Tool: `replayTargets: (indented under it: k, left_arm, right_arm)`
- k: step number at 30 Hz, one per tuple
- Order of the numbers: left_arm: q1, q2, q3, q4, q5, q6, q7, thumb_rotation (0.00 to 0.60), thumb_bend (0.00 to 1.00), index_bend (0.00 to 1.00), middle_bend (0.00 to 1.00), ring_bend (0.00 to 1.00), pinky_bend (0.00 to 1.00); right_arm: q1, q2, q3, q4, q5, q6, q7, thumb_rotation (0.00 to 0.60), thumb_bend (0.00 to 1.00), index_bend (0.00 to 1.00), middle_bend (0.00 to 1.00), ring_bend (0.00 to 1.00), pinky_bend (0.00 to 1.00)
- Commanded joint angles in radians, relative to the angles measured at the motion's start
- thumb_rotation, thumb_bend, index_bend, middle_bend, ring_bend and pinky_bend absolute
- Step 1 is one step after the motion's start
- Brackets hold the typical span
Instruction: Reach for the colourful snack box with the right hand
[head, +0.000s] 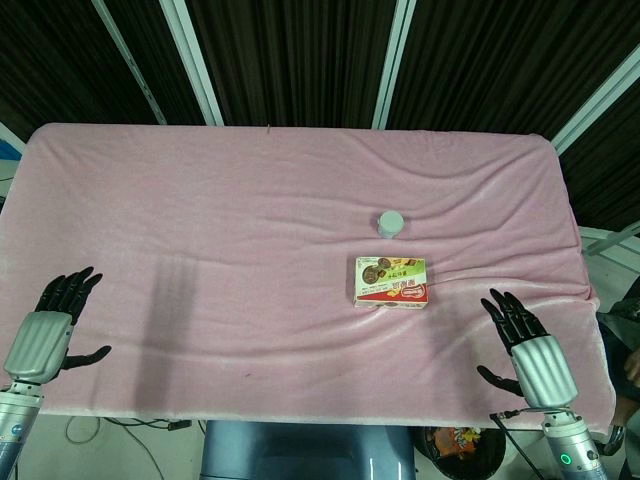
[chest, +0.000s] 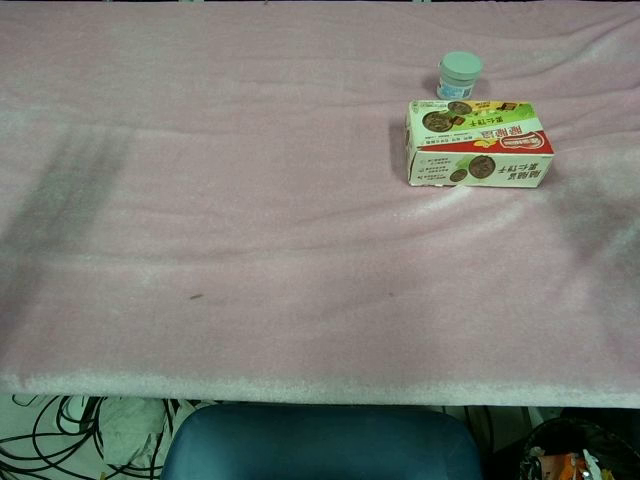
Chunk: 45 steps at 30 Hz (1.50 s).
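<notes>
The colourful snack box (head: 391, 281) lies flat on the pink cloth, right of centre; the chest view shows the box (chest: 477, 143) at upper right. My right hand (head: 523, 343) hovers near the table's front right edge, fingers spread and empty, a short way right of and nearer than the box. At the front left edge my left hand (head: 55, 322) is likewise open and empty, far from the box. Neither hand shows in the chest view.
A small white jar with a pale lid (head: 390, 223) stands just behind the box, also seen as the jar (chest: 459, 75). The pink cloth (head: 220, 230) covers the whole table. A blue chair back (chest: 320, 445) sits below the front edge.
</notes>
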Motion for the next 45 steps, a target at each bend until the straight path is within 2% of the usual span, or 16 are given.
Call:
replayTargets:
  k: [1,10,13,20,24,30,34,45]
  left_arm:
    - [0.000,0.001,0.001,0.000,-0.001,-0.001,0.001,0.600,0.00,0.00,0.00,0.00,0.00]
    - [0.007,0.007,0.000,0.000,0.003,0.015,-0.009,0.600,0.00,0.00,0.00,0.00,0.00]
    - [0.008,0.008,-0.001,0.000,0.005,0.018,-0.014,0.600,0.00,0.00,0.00,0.00,0.00]
    - [0.008,0.012,-0.005,-0.003,0.002,0.020,-0.021,0.600,0.00,0.00,0.00,0.00,0.00]
    - [0.005,0.010,-0.007,-0.002,-0.001,0.014,-0.025,0.600,0.00,0.00,0.00,0.00,0.00]
    - [-0.003,0.012,-0.009,-0.004,-0.014,-0.008,-0.034,0.600,0.00,0.00,0.00,0.00,0.00]
    - [-0.004,0.019,-0.009,-0.010,-0.017,-0.011,-0.044,0.600,0.00,0.00,0.00,0.00,0.00]
    - [-0.009,0.034,-0.006,-0.024,-0.033,-0.037,-0.067,0.600,0.00,0.00,0.00,0.00,0.00]
  right_arm:
    - [0.000,0.000,0.000,-0.001,-0.001,0.000,0.000,0.600,0.14,0.00,0.00,0.00,0.24]
    - [0.001,0.000,-0.006,-0.015,-0.005,-0.008,-0.014,0.600,0.11,0.00,0.00,0.00,0.24]
    - [0.002,0.000,-0.007,-0.026,-0.003,-0.014,-0.021,0.600,0.07,0.00,0.00,0.00,0.24]
    - [0.025,0.015,0.022,-0.124,0.030,-0.060,-0.091,0.600,0.01,0.00,0.00,0.00,0.23]
    - [0.073,0.009,0.063,-0.190,0.090,-0.149,-0.176,0.600,0.00,0.00,0.00,0.00,0.23]
    - [0.195,-0.037,0.136,-0.250,0.234,-0.362,-0.347,0.600,0.00,0.00,0.00,0.00,0.22]
    - [0.265,-0.108,0.177,-0.227,0.320,-0.445,-0.453,0.600,0.00,0.00,0.00,0.00,0.22]
    - [0.417,-0.268,0.253,-0.066,0.455,-0.561,-0.570,0.600,0.00,0.00,0.00,0.00,0.22]
